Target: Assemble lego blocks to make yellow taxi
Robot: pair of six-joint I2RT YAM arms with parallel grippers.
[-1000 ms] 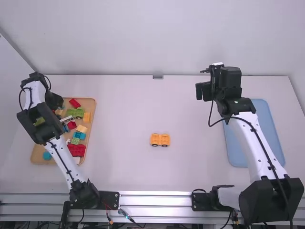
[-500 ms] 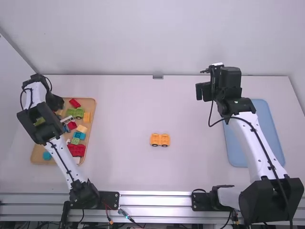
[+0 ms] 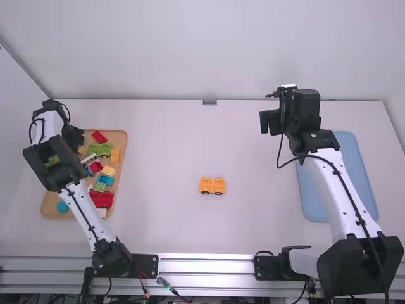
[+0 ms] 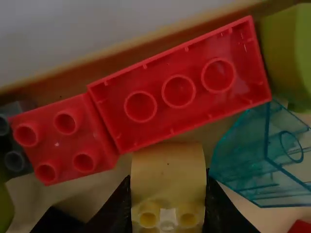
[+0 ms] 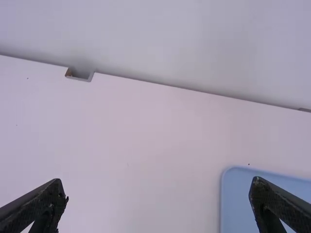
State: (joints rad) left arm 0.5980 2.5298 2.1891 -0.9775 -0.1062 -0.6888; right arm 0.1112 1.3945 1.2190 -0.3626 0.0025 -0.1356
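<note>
Left wrist: gripper (image 3: 74,135) around yellow block (image 4: 168,179)

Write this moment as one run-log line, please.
left claw: shut on yellow studded plastic block; right claw: open; orange wheeled plastic block: on white table

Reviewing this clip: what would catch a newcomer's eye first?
Probably the small orange wheeled block, alone mid-table. Next, the crowded wooden tray of colorful bricks under the left arm, whose pincer grips a yellow block; a blue tray lies at right.
</note>
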